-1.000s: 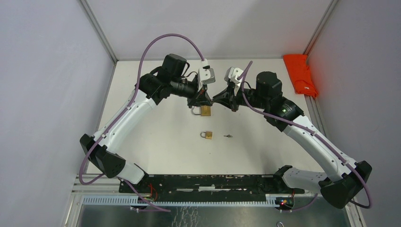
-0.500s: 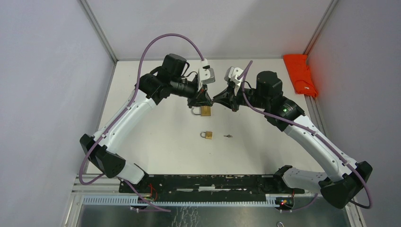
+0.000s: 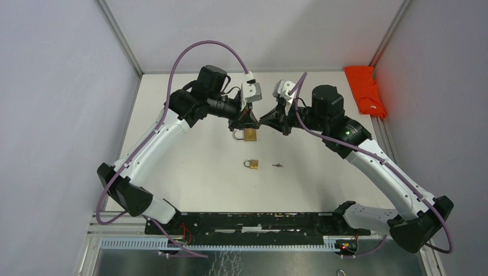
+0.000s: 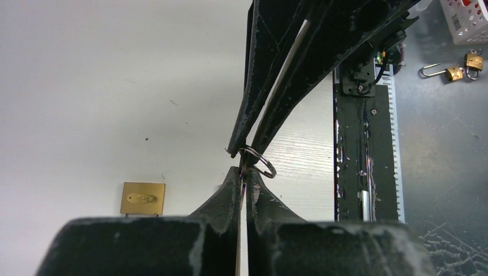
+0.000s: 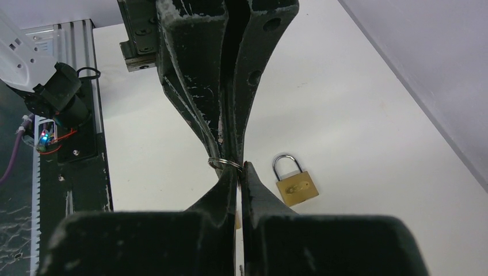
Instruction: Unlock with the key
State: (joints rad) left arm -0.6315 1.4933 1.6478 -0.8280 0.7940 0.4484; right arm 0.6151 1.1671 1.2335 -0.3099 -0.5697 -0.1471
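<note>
Above the back middle of the table my left gripper (image 3: 253,122) and right gripper (image 3: 262,121) meet tip to tip. Both are shut on the same small key. Its blade is hidden between the fingers, and only its steel ring (image 4: 273,171) sticks out at the joint. In the left wrist view my left gripper (image 4: 245,172) points up at the right gripper (image 4: 244,150). In the right wrist view my right gripper (image 5: 239,167) faces the left gripper (image 5: 227,155), with the ring (image 5: 216,163) beside them. A brass padlock (image 3: 249,135) lies on the table just below the tips.
A second, smaller padlock (image 3: 252,164) and a loose key (image 3: 278,165) lie nearer the arm bases. An orange object (image 3: 364,91) sits at the back right edge. Beyond the black base rail (image 4: 365,132) are more padlocks (image 4: 454,72) and a white basket (image 4: 467,20).
The right arm has shifted very slightly. Both grippers stay joined at the same spot, and the padlocks and the loose key have not moved.
</note>
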